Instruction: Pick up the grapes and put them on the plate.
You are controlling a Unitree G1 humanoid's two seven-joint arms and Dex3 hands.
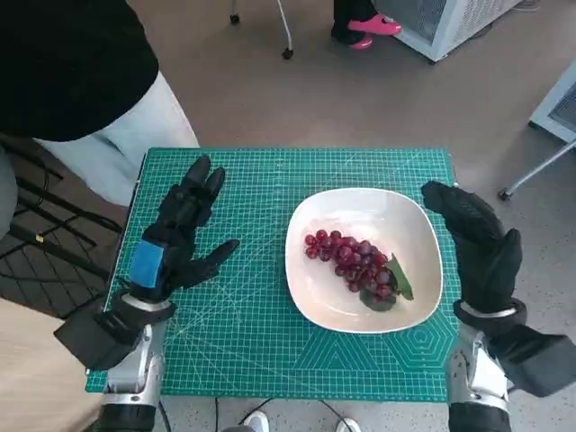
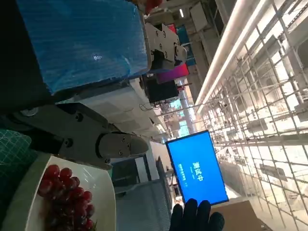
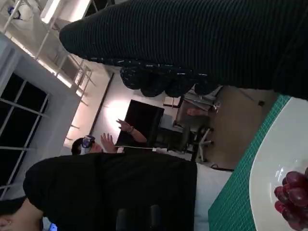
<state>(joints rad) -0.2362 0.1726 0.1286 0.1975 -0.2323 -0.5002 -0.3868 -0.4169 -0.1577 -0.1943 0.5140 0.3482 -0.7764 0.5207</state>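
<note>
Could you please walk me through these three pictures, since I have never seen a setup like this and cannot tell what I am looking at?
This is a humanoid robot at a small table. The head view looks down from its head: its black left hand with blue tape and its black knitted-gloved right hand hover open, fingers spread, holding nothing. On the green gridded cutting mat sits a white rounded plate with a bunch of dark red grapes on it. The other two pictures come from cameras behind each wrist and are turned sideways; both catch the plate's edge and grapes. A person in a black top stands nearby.
</note>
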